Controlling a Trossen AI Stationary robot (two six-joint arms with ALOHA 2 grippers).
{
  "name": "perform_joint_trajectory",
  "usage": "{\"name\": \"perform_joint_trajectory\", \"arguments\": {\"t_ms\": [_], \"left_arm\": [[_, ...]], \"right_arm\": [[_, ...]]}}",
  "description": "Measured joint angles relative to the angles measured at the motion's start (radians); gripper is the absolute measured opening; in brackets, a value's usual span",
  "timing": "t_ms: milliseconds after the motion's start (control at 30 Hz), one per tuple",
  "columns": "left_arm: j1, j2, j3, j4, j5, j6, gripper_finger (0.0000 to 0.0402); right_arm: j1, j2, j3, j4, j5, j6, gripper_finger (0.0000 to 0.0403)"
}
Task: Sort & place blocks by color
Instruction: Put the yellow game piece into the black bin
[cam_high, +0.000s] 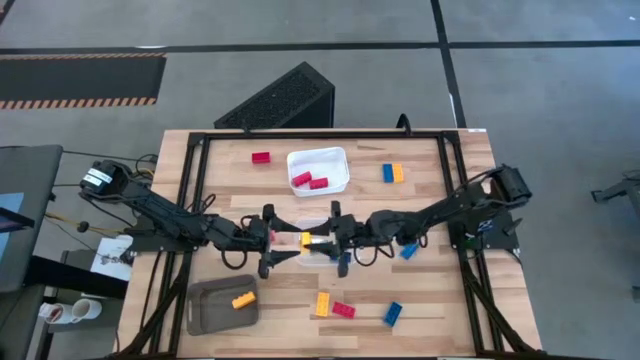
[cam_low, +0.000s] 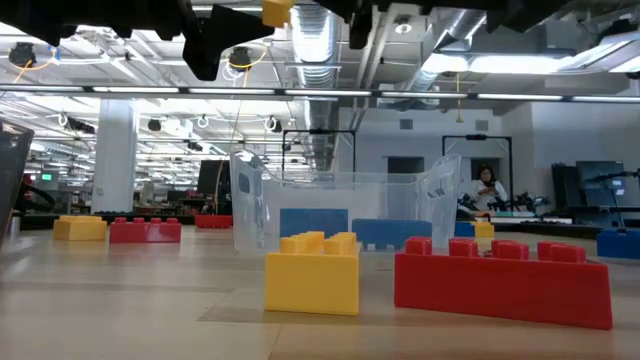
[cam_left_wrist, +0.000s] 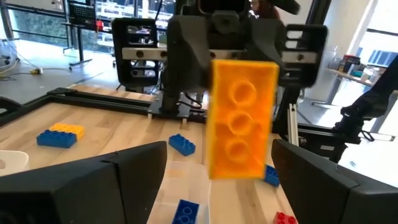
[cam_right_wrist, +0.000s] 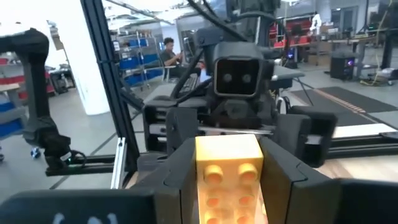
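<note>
My right gripper (cam_high: 312, 239) (cam_right_wrist: 227, 149) is shut on a yellow block (cam_high: 306, 238) (cam_left_wrist: 241, 118) (cam_low: 278, 12), high over the clear tray (cam_low: 340, 205) at the table's middle. My left gripper (cam_high: 286, 240) (cam_left_wrist: 219, 146) faces it from the table's left. It is open, one finger on either side of the block's free end with a gap showing on both sides. Blue blocks (cam_low: 315, 222) lie in the clear tray. The white tray (cam_high: 318, 170) holds red blocks. The grey tray (cam_high: 222, 303) holds one yellow block (cam_high: 243, 298). My right gripper pinches the yellow block between its two fingers, by its two opposite side walls (cam_right_wrist: 200, 163). The fingers come level from the table's right. The block is lifted clear above the clear tray, and its far end (cam_left_wrist: 241, 155) sticks out past the fingertips toward the left gripper.
Loose blocks lie on the table: red (cam_high: 261, 157) at the far side, blue and yellow (cam_high: 392, 173) far right, blue (cam_high: 408, 250) under the right arm, yellow (cam_high: 323, 303), red (cam_high: 343, 309) and blue (cam_high: 392, 314) near. A black frame (cam_high: 200, 140) rims the table.
</note>
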Motion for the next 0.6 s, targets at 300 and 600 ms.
{"name": "perform_joint_trajectory", "arguments": {"t_ms": [300, 600], "left_arm": [[0.000, 0.000, 0.000, -0.014, -0.003, -0.003, 0.0277], [0.000, 0.000, 0.001, -0.044, -0.062, 0.001, 0.0167]], "right_arm": [[-0.013, 0.062, 0.096, -0.071, 0.001, -0.003, 0.0138], [-0.020, 0.067, 0.118, -0.087, 0.014, -0.004, 0.0164]]}}
